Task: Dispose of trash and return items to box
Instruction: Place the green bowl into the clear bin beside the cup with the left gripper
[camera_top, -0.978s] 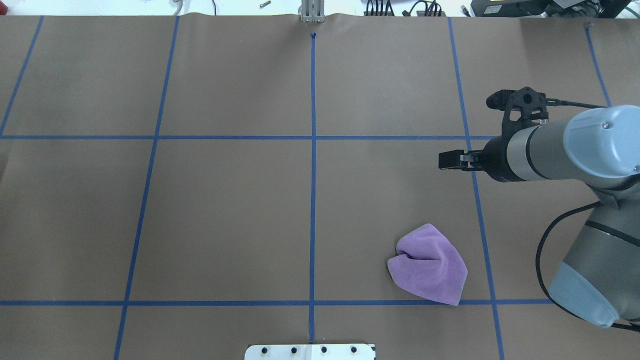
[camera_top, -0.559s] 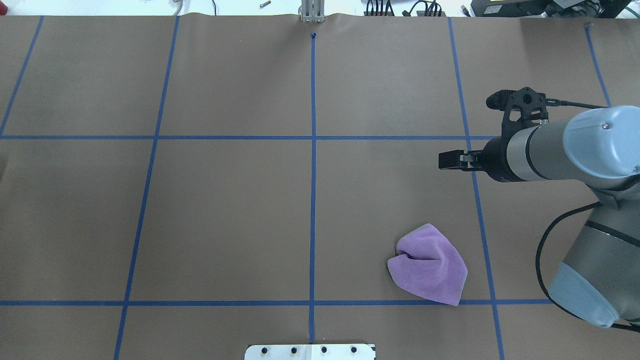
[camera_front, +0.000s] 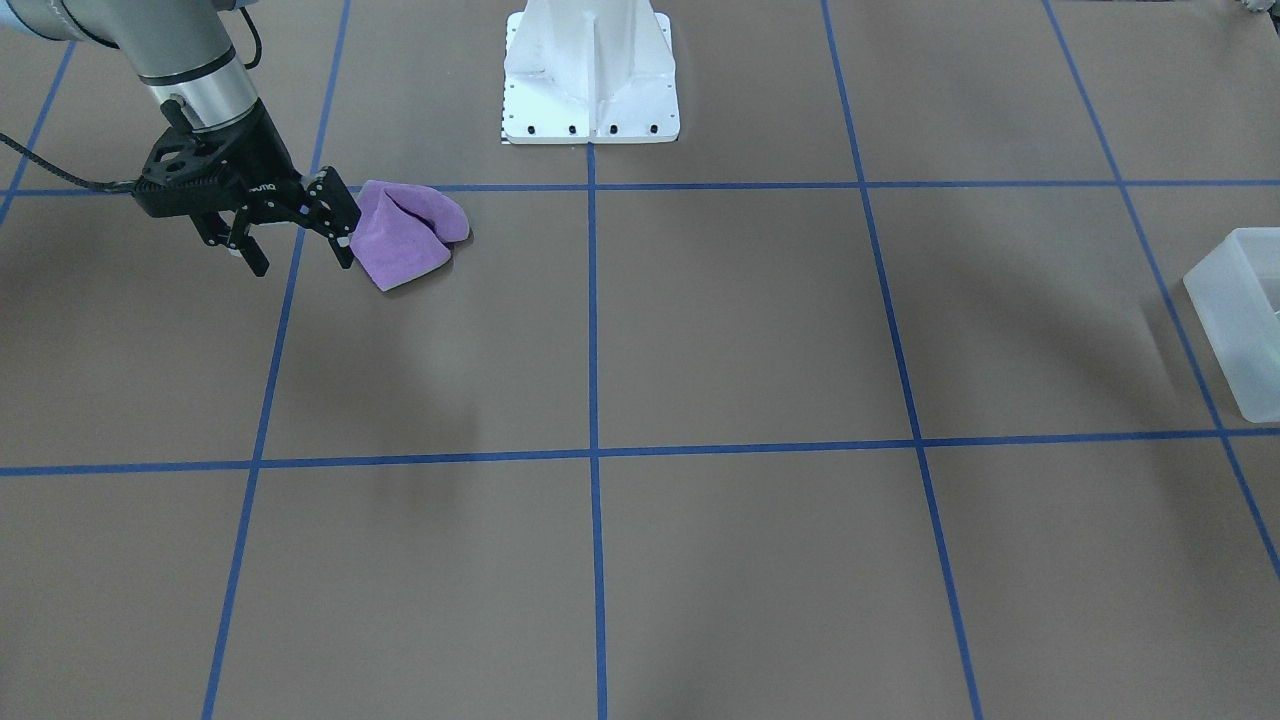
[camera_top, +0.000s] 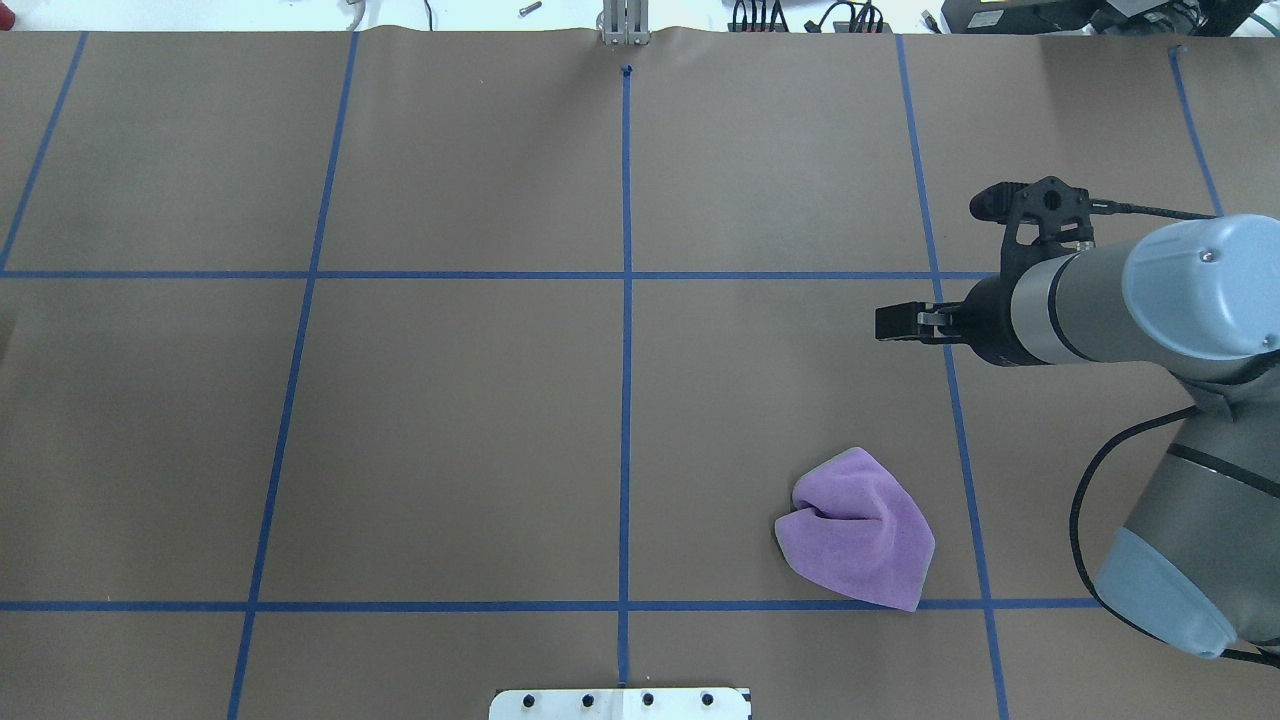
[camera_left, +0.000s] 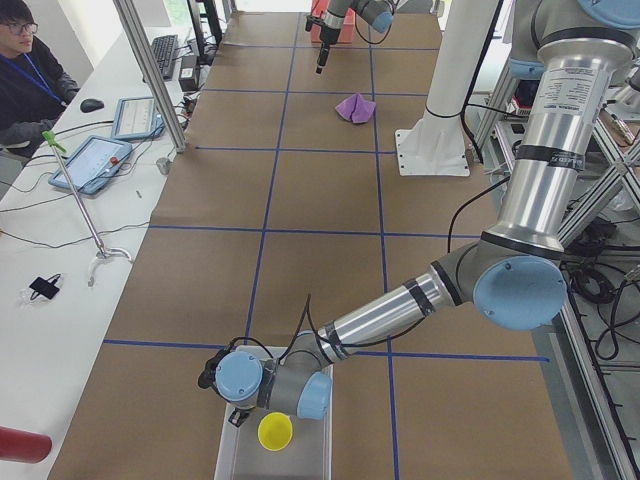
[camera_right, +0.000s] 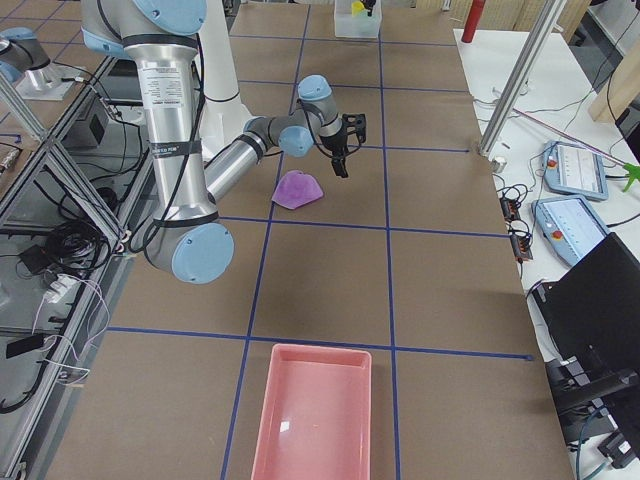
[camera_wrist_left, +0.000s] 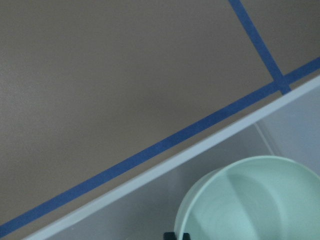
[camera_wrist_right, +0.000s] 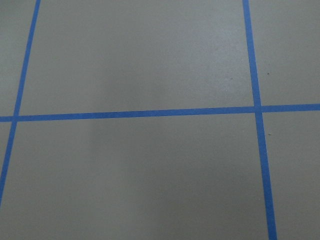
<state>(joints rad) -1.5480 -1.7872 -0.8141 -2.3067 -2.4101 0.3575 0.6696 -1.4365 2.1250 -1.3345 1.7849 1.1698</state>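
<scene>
One box sits at the table's left end and holds one yellow cup. The left gripper hovers there, its opening unclear. The right gripper, spread wide and empty, hangs near one purple cloth.

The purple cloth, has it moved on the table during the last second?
No. In the overhead view the purple cloth keeps its place, its lower corner at the same blue tape line.

Right gripper hangs near purple cloth
</scene>
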